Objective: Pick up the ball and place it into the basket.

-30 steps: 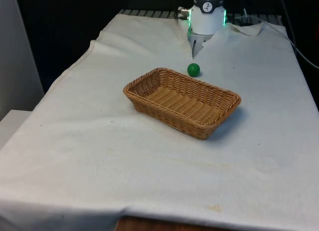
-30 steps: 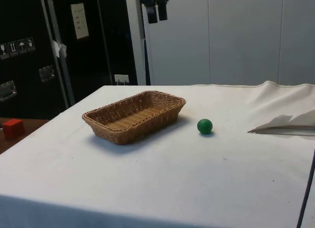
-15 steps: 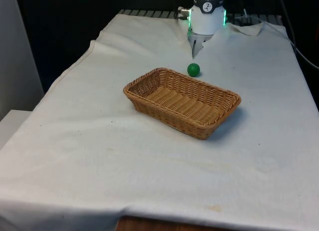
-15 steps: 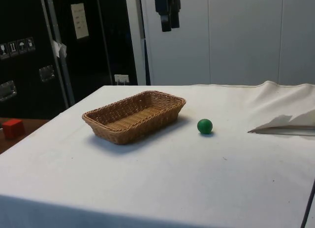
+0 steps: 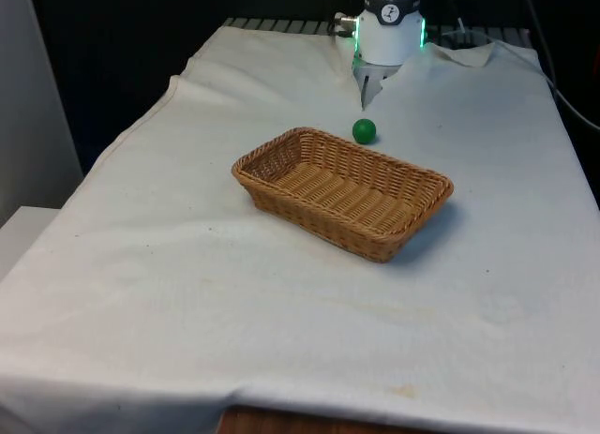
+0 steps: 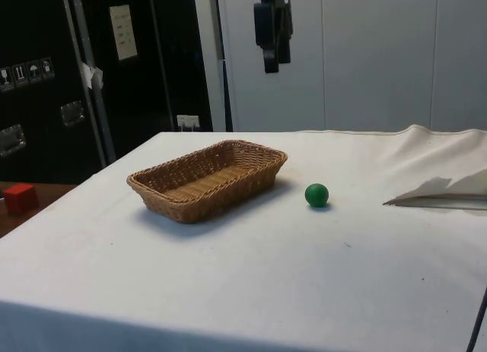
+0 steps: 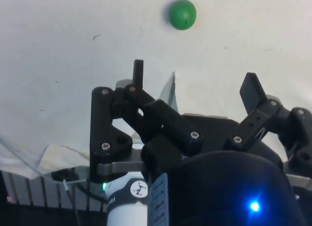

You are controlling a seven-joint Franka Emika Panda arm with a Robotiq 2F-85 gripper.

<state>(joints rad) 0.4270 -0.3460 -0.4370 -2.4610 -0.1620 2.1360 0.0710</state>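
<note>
Green ball (image 6: 316, 195) sits on the white-clothed worktop (image 6: 251, 276), just beside the wicker basket (image 6: 207, 179) but outside it, not touching. Claw (image 6: 273, 67) hangs high above, well apart from the ball, fingers (image 7: 138, 72) spread wide and holding nothing. Ball looks small, smooth, round, probably light and prone to rolling or slipping; best pinched across its widest middle, coming straight down. Basket empty.
</note>
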